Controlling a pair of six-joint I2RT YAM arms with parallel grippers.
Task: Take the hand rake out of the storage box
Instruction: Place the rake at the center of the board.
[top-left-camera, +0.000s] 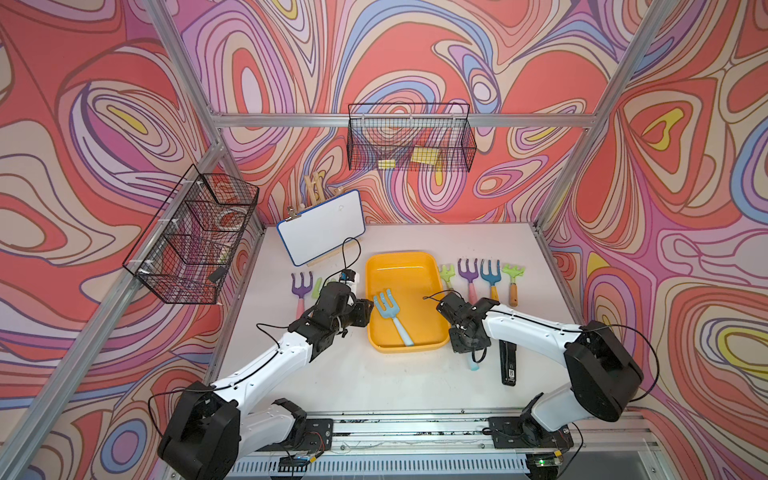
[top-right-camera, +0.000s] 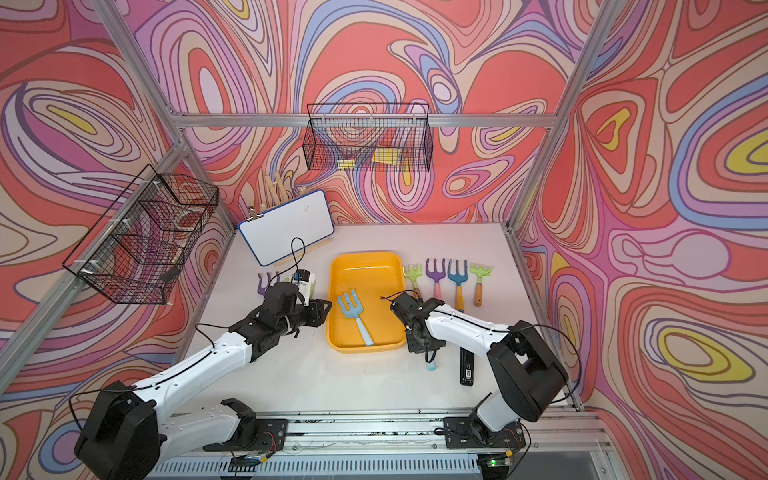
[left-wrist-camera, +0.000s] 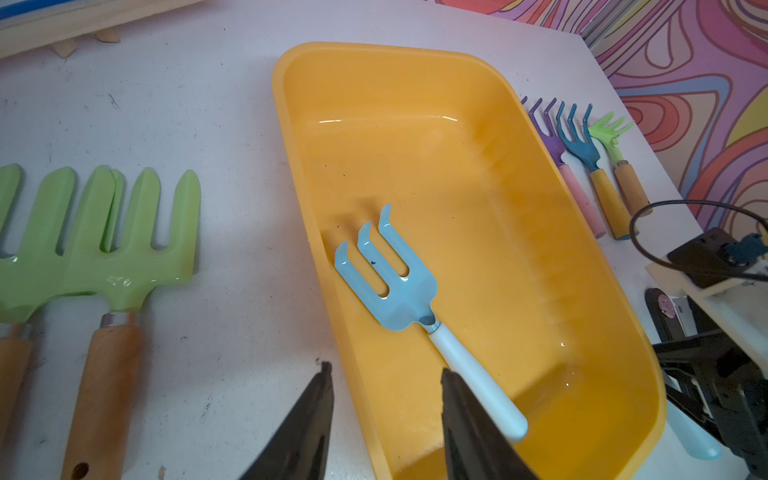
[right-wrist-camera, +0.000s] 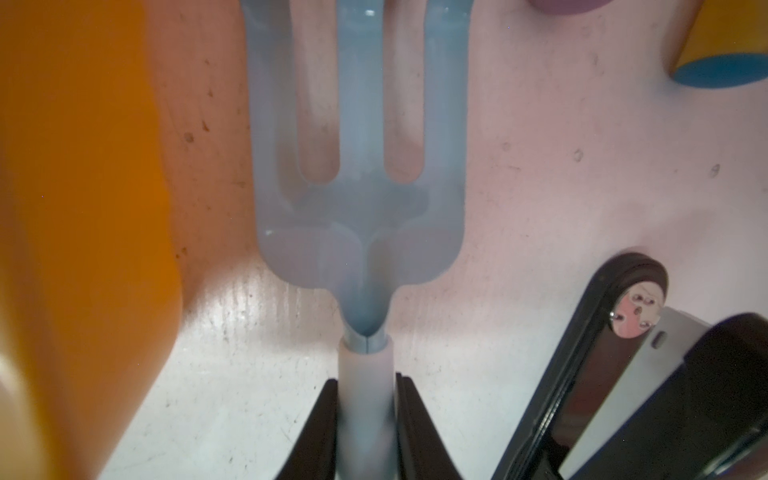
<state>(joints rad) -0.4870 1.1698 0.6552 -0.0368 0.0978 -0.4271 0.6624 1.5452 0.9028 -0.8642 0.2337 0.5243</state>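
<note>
Hand rake (left-wrist-camera: 390, 282) just beside left pincer (left-wrist-camera: 386, 370)

The storage box (left-wrist-camera: 415, 52) is glossy, smooth plastic. The hand rake (left-wrist-camera: 399, 286) has a shiny painted-metal head. The table (left-wrist-camera: 208, 104) is matt.

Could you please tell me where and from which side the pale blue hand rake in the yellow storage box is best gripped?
I would take the hand rake by its white handle, midway along: round, slim, flat on the storage box floor, away from the walls. Come from above with the open left gripper, jaws across it; the right gripper holds another rake.
</note>
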